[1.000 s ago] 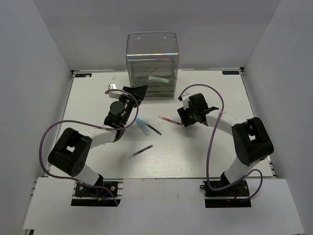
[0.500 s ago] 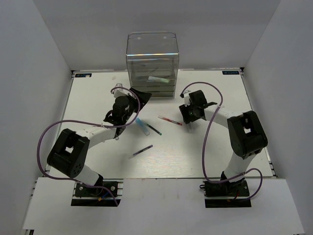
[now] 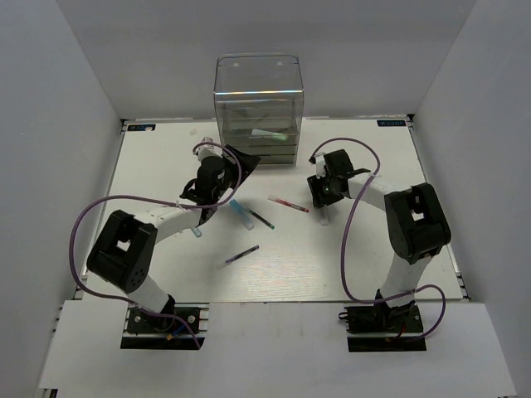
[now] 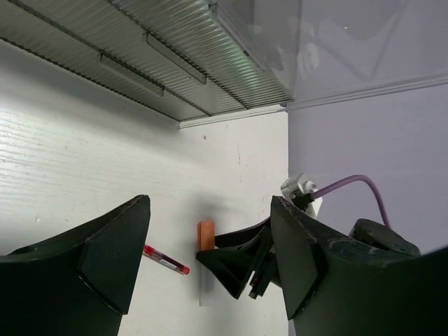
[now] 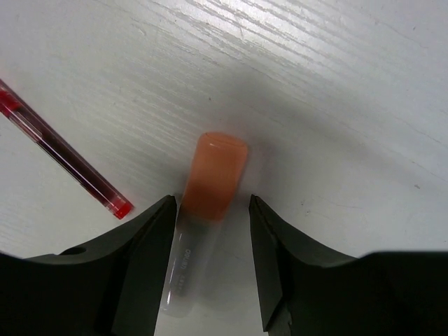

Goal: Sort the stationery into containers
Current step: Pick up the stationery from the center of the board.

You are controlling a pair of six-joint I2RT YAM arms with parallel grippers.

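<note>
My right gripper (image 5: pixel 211 203) is open and straddles a pale marker with an orange cap (image 5: pixel 213 175) lying on the table; a gap shows on its right side. In the top view that gripper (image 3: pixel 322 197) is right of centre, with the marker (image 3: pixel 322 218) just below it. A red pen (image 5: pixel 63 154) (image 3: pixel 288 204) lies to its left. My left gripper (image 4: pixel 210 206) (image 3: pixel 239 159) is open and empty, near the front of the clear drawer box (image 3: pixel 258 108). A light-blue-capped marker (image 3: pixel 241 214) and a dark pen (image 3: pixel 261 218) lie mid-table.
Another dark pen (image 3: pixel 241 254) lies nearer the front, and a small pale marker (image 3: pixel 197 233) sits beside the left forearm. The box's ribbed drawers (image 4: pixel 161 56) fill the top of the left wrist view. White walls close in the table on three sides.
The right gripper's jaws have narrowed around the orange-capped marker. The left gripper has opened wider and its arm has lowered a little.
</note>
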